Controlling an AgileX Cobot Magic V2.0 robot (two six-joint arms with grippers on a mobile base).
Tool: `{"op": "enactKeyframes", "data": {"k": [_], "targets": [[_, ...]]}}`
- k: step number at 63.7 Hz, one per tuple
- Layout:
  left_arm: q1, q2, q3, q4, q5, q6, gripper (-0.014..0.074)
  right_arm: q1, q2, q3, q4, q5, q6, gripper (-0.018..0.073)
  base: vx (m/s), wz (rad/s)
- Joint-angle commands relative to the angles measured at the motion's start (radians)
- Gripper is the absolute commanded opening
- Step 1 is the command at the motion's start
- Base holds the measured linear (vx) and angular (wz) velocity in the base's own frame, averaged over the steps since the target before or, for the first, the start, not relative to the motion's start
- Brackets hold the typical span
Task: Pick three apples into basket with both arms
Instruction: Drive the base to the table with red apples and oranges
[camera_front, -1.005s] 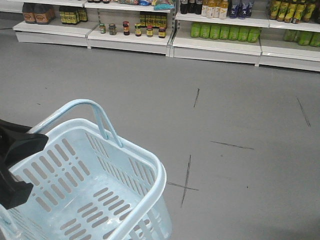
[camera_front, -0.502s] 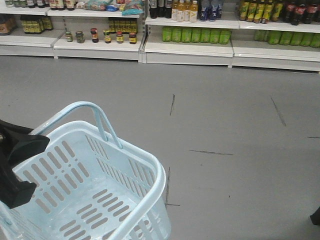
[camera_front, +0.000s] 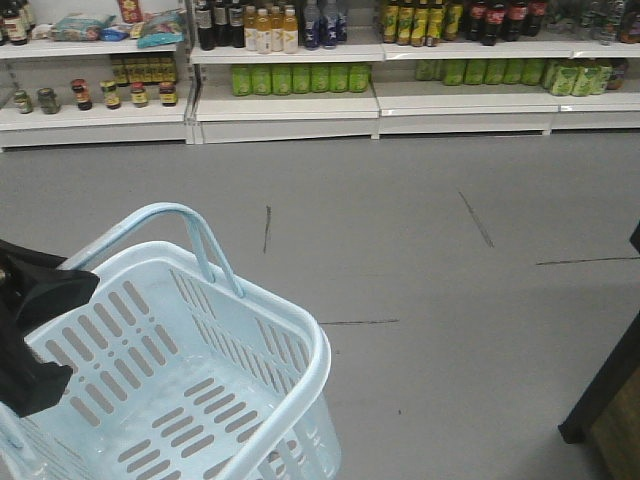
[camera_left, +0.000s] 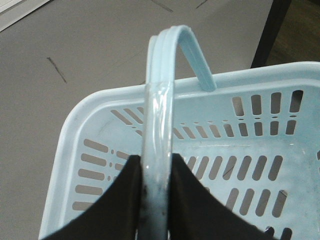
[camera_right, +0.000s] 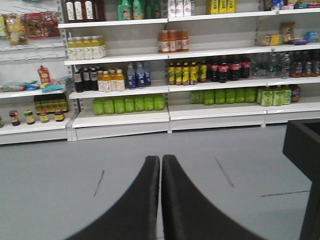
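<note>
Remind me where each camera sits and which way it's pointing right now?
Front: on the robot, looking forward and down over basket, floor, shelves; left arm at left edge.
Left wrist: looks down past left gripper, shut on the basket's handle.
Right wrist: level past shut right gripper toward shelves.
Front and right wrist share the green bottles.

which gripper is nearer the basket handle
Left. The left gripper has its jaws shut on the basket handle; the right gripper faces the shelves, jaws together, basket out of view.
</note>
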Motion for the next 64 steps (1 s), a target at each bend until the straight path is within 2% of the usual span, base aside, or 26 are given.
{"op": "enactKeyframes", "data": {"k": [1,27,64], "targets": [[-0.001,-0.008,-0.028,0.002,-0.083,-0.014,-0.0007,-0.004,-0.009,0.014,-0.011,-0.08,0.0,-0.0003,0.23,-0.41],[-0.001,-0.008,-0.028,0.002,-0.083,-0.014,-0.0007,-0.004,-0.009,0.014,-0.011,-0.081,0.0,-0.0003,0.21,-0.51],[-0.001,-0.008,-0.028,0.002,-0.083,-0.014,-0.0007,-0.004,-0.009,0.014,-0.011,-0.08,0.0,-0.0003,0.16,-0.7]]}}
